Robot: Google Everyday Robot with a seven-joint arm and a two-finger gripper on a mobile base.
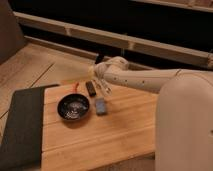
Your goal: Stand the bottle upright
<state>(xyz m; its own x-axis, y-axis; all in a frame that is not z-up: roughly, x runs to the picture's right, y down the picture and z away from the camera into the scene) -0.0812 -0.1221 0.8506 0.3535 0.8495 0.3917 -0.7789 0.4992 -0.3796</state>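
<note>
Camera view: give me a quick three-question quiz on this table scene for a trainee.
1. True or false: the shut claw sits just picture-right of the small dark block.
2. What lies right beside the black pan, on its picture-right? A) blue-grey block B) cream cup C) spoon.
3. Fill in: the dark mat lies at the wooden table's picture-____ end.
Key: 1 true; 2 A; 3 left.
</note>
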